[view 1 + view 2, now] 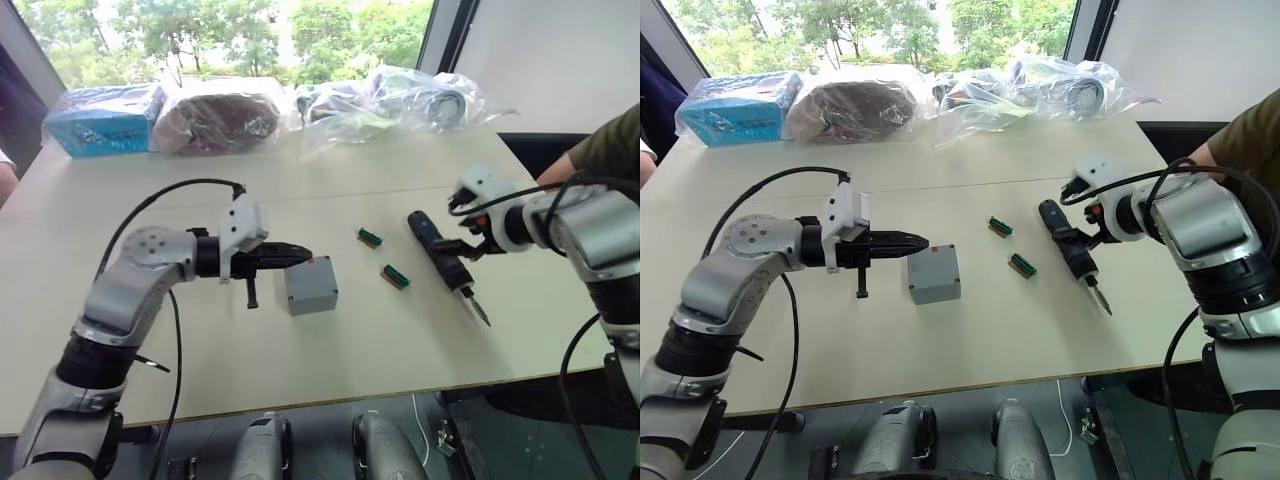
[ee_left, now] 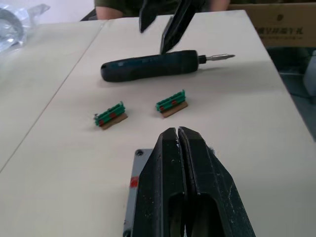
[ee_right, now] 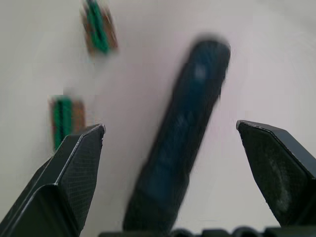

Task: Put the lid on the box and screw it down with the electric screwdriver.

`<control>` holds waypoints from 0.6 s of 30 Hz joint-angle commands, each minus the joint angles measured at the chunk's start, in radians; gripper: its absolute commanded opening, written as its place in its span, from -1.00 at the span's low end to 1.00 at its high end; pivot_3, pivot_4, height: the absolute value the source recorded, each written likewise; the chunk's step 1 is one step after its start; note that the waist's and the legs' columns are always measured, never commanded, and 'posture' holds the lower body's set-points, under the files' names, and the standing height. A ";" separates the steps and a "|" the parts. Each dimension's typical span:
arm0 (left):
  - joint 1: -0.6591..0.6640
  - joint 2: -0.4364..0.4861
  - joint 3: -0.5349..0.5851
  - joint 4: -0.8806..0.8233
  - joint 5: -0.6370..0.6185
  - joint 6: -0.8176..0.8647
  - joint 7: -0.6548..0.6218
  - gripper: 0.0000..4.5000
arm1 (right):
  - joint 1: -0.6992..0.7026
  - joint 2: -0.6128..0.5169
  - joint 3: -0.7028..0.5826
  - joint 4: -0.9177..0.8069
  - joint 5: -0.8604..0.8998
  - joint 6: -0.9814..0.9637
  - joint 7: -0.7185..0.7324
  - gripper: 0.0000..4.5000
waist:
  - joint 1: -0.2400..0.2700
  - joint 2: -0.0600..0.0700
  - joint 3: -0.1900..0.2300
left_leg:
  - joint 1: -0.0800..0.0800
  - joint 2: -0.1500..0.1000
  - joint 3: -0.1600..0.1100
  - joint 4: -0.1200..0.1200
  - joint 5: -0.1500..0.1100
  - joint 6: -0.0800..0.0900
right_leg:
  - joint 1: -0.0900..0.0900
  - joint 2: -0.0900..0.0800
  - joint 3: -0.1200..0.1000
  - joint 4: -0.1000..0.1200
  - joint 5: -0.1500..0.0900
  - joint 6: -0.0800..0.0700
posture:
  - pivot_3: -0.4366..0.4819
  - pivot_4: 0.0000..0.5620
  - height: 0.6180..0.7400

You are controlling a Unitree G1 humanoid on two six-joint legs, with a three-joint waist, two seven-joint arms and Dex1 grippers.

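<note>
- Left gripper (image 1: pixel 918 242) sits mid-table, fingers pressed tight together with nothing between them, tips hovering over the top left edge of the box (image 1: pixel 934 273).
- The box rests on the pale table (image 1: pixel 940 370) at about 6 o'clock from the table's centre, with the lid (image 1: pixel 310 283) already lying flat across its top; the left wrist view shows a lid corner with a screw hole and a small red mark beside the closed fingers.
- Right gripper (image 1: pixel 470 243) is at the box's 3 o'clock, well apart from it, fingers spread wide on either side of the electric screwdriver (image 1: pixel 445 264), not touching it in the right wrist view.
- The electric screwdriver lies flat, fat end toward 12 o'clock, metal bit pointing to about 5 o'clock, the tip near the table's front edge on the right.
- Two small green-brown blocks (image 1: pixel 370 237) (image 1: pixel 394 277) lie between box and screwdriver, apart from both.
- Open tabletop all along the front edge below the box, and a broad bare stretch at 9 to 11 o'clock behind the left arm.
- Far edge at 12 o'clock is lined with a blue package (image 1: pixel 740 110) and bagged goods (image 1: pixel 1060 90).
- A person's sleeve (image 1: pixel 610 145) shows at the right edge, around 2 o'clock.
</note>
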 commanded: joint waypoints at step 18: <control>0.058 -0.031 -0.011 -0.103 0.015 -0.054 0.051 -1.00 | -0.324 0.218 0.424 0.774 -0.292 -0.221 0.375 0.39 | 0.004 0.000 0.000 | 0.000 0.000 0.000 0.000 0.000 0.000 | 0.000 0.000 0.000 0.000 0.000 0.000 | -0.05 -0.47 1.00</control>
